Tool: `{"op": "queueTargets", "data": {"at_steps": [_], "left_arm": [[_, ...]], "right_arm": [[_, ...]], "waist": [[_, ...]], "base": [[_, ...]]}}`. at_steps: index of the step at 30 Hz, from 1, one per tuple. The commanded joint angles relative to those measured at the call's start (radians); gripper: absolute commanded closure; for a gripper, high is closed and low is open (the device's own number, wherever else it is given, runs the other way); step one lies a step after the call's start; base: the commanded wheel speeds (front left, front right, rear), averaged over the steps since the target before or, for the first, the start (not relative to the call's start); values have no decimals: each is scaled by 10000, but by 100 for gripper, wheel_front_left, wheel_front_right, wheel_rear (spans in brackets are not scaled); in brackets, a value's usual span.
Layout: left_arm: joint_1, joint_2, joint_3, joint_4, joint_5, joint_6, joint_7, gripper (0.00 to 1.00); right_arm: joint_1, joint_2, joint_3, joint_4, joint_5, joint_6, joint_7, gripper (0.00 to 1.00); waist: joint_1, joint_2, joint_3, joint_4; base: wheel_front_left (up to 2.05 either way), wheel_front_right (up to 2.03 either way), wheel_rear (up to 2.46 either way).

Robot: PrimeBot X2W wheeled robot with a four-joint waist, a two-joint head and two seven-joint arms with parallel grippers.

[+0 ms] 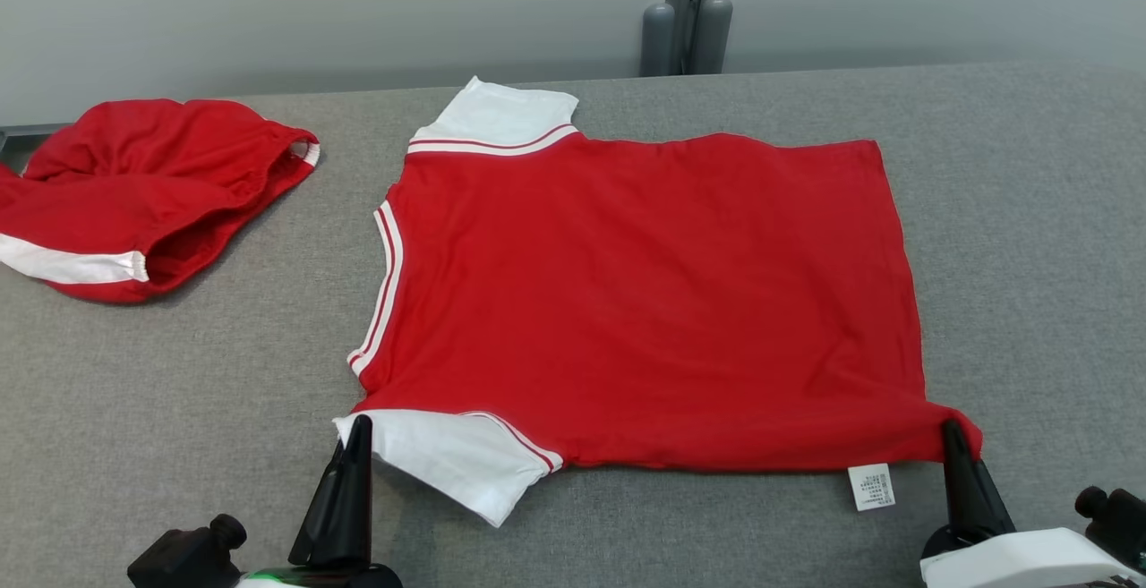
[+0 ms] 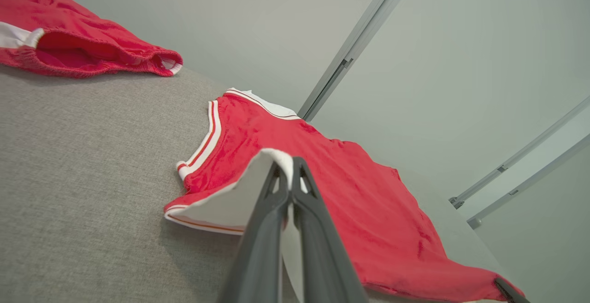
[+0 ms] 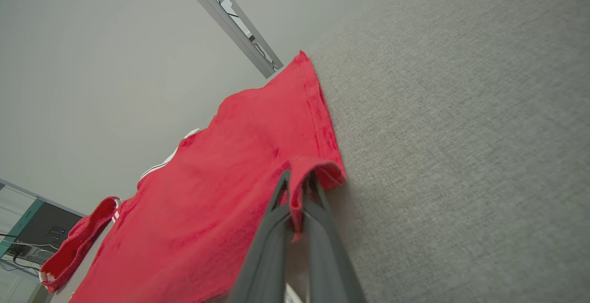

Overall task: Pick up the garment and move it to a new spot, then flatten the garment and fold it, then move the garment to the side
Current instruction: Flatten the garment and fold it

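— Where's the garment [image 1: 645, 302]?
— Flat on the table [image 1: 1030, 212], long axis left-right, collar [image 1: 387, 284] leftward. The left tool [image 1: 360, 427] pinches a white sleeve [image 1: 448, 458], the right tool [image 1: 950, 431] the hem corner [image 1: 971, 441] (both clamped). Head view catches the label [image 1: 871, 487].

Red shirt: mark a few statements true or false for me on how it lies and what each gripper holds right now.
1. The left gripper is shut on the shirt's near white sleeve. True.
2. The right gripper is open, holding nothing. False: it is shut on the shirt's near hem corner.
3. The shirt is already folded in half. False: it lies spread flat with both white sleeves out.
4. The red shorts lie apart from the shirt, to the robot's left. True.
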Motion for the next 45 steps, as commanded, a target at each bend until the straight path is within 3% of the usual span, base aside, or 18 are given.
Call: {"op": "queueTargets", "data": {"at_steps": [1, 13, 25, 34, 36, 37, 38, 39, 41, 42, 45], "left_arm": [[-214, 37, 50, 49, 64, -35, -81, 100], [-1999, 8, -69, 908, 390, -434, -166, 100], [-5339, -605, 267, 4299, 622, -1198, -515, 100], [-6464, -940, 721, 5999, 1120, -1610, -587, 100], [-6555, -995, 874, 6131, 1286, -1653, -589, 100], [-6672, -1047, 1022, 6243, 1455, -1693, -590, 100], [-6711, -1071, 1101, 6303, 1522, -1697, -591, 100], [-6730, -1094, 1175, 6372, 1582, -1720, -591, 100], [-6771, -1125, 1304, 6508, 1742, -1727, -589, 100], [-6809, -1139, 1363, 6559, 1807, -1720, -584, 88], [-6861, -1185, 1505, 6655, 1991, -1771, -580, 0]], "right_arm": [[-144, -30, 68, 149, 85, 22, -60, 100], [-1008, -30, 415, 625, 724, 23, -280, 100], [-3019, -32, 428, 1956, 947, 23, -496, 100], [-4026, -18, 869, 2933, 1027, 23, -615, 100], [-4173, -14, 907, 3064, 1045, 24, -637, 87], [-4325, -13, 931, 3205, 1068, 24, -659, 65], [-4406, -10, 975, 3255, 1053, 24, -666, 15], [-4491, -8, 1011, 3293, 958, 24, -659, 0], [-4644, -20, 1060, 3393, 856, 23, -662, 0], [-4720, -28, 1096, 3443, 855, 23, -665, 0], [-4932, -28, 1203, 3551, 909, 23, -665, 0]], "waist": [[1, -1, 66, -56], [1, -1, 498, -130], [1, -1, 1484, -453], [1, -1, 1780, -553], [1, -1, 1794, -543], [1, -1, 1798, -532], [1, -1, 1796, -528], [1, -1, 1792, -527], [1, -1, 1783, -527], [1, -1, 1777, -525], [1, -1, 1749, -517]], "base": [[0, 0, 0], [0, 0, 0], [0, 0, 0], [0, 0, 0], [0, 0, 0], [0, 0, 0], [0, 0, 0], [0, 0, 0], [0, 0, 0], [0, 0, 0], [0, 0, 0]]}}
